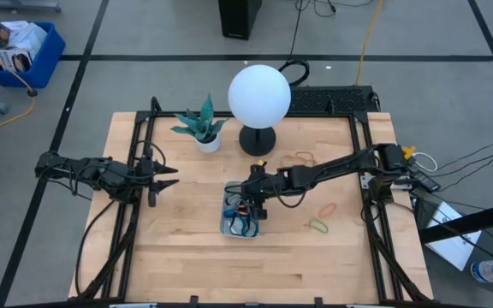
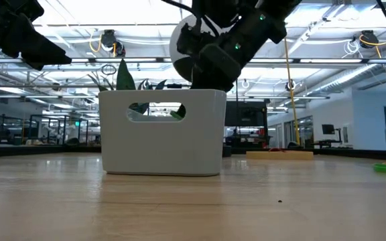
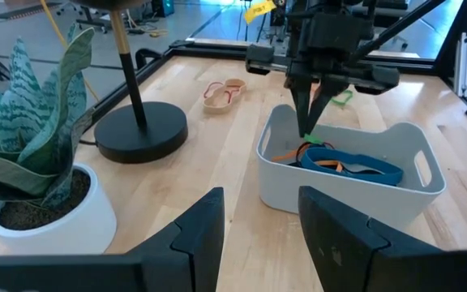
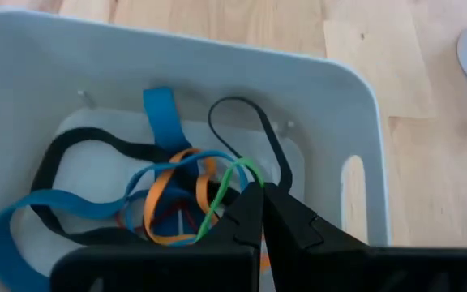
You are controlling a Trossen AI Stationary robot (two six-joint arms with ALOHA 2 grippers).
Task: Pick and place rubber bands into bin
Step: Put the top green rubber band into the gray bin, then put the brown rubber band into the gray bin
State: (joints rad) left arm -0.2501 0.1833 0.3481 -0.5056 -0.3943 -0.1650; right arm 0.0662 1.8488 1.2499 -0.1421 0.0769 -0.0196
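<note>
The bin [image 1: 229, 224] is a pale glossy tray with cut-out handles, standing on the table's middle; it also shows in the low view [image 2: 163, 134]. It holds several rubber bands [image 4: 96, 211] in blue, black, orange and green. My right gripper [image 4: 262, 191] points down into the bin [image 3: 347, 191], shut on a green rubber band [image 4: 235, 174]. My left gripper [image 1: 171, 177] is open and empty at the table's left, clear of the bin. More bands lie loose on the table: green [image 1: 317, 226], orange [image 1: 326, 208] and tan [image 1: 298, 159]. My right gripper pinches the green band's upper bend [image 4: 250, 170] between its two fingertips. The fingers [image 3: 305, 113] come from above and point down inside the bin. The band droops slack onto the heap of other bands. A thin black loop [image 4: 242, 104] runs up beside one finger; whether it is touched I cannot tell.
A white globe lamp [image 1: 259, 94] on a black round base [image 1: 257, 139] and a small potted plant [image 1: 204, 128] stand behind the bin. Black frame rails [image 1: 139, 154] run along the table's left and right sides. Bare wood lies in front of the bin.
</note>
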